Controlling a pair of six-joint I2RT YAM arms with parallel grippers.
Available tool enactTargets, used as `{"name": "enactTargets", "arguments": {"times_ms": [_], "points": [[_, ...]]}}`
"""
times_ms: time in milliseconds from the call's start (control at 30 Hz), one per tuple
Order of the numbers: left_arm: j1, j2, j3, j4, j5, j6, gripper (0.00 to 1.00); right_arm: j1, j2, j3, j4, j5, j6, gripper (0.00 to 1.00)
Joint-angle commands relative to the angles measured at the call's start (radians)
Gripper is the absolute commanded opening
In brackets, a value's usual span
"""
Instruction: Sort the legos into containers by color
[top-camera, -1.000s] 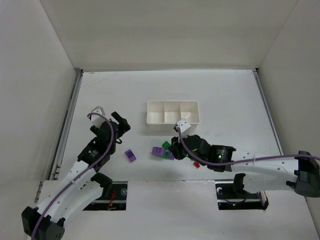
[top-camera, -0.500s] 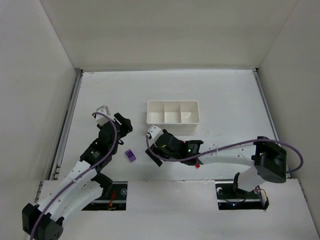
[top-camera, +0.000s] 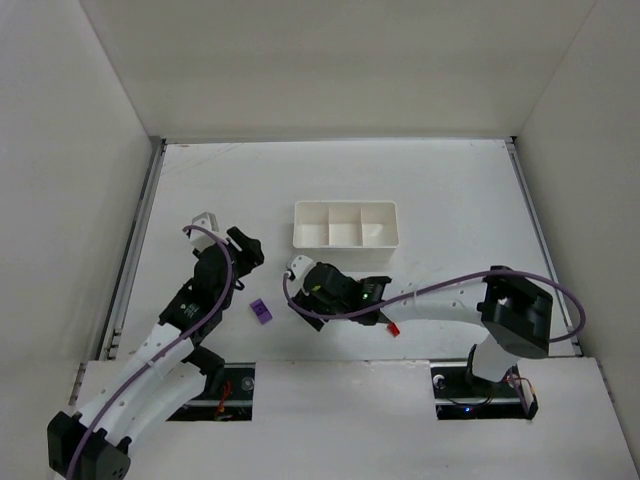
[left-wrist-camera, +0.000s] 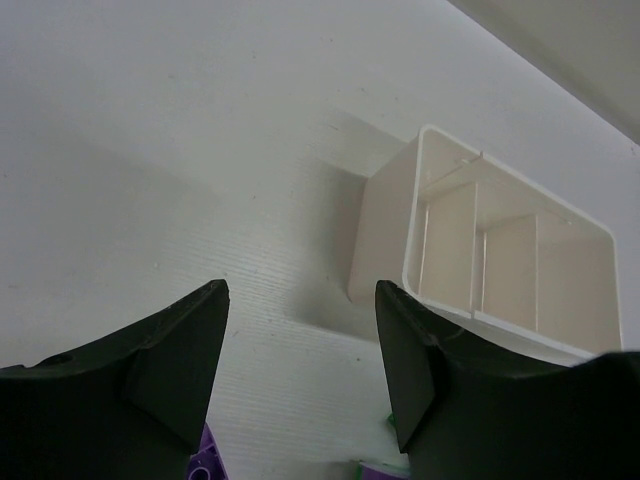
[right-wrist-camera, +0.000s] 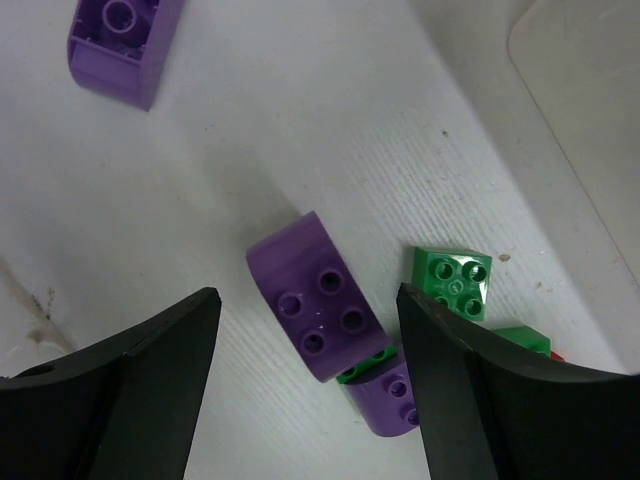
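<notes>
The white three-compartment containers tray (top-camera: 345, 207) stands mid-table, and its compartments look empty in the left wrist view (left-wrist-camera: 413, 235). My right gripper (top-camera: 305, 298) hangs open over the legos pile and hides it from above. In its wrist view the gripper (right-wrist-camera: 308, 385) straddles a curved purple lego (right-wrist-camera: 315, 295) without touching it. Beside that lie a green lego (right-wrist-camera: 455, 282) and another purple lego (right-wrist-camera: 388, 398) stacked with a green piece. A lone purple lego (top-camera: 261, 311) lies to the left. My left gripper (top-camera: 244, 262) (left-wrist-camera: 300, 370) is open and empty, above that brick.
A red lego (top-camera: 393, 328) lies under the right forearm. A second green piece (right-wrist-camera: 525, 341) sits at the pile's edge. The tray's corner (right-wrist-camera: 590, 90) shows just beyond the pile. White walls enclose the table on three sides.
My right arm has swung left so its gripper now covers the pile, and its jaws have opened. The left gripper shifted slightly toward the lone purple brick.
</notes>
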Motion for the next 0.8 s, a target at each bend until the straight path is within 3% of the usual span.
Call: {"name": "enactTargets", "arguments": {"times_ms": [0,100,433,633,767], "points": [[0.008,0.001,-0.008,0.052,0.025,0.014,0.57,-0.021,0.012,0.024,0.035,-0.01,-0.01,0.76],[0.009,0.002,-0.006,0.053,0.025,0.014,0.57,-0.031,0.015,0.019,0.043,-0.017,-0.018,0.71],[0.012,0.022,0.006,0.055,0.036,0.016,0.56,-0.048,0.026,0.0,0.047,-0.086,-0.017,0.68],[0.012,0.019,0.007,0.058,0.036,0.016,0.56,-0.063,0.004,-0.007,0.079,-0.08,0.005,0.44],[0.009,0.008,0.013,0.052,0.042,0.019,0.56,-0.101,-0.034,-0.013,0.106,-0.082,0.04,0.37]]}}
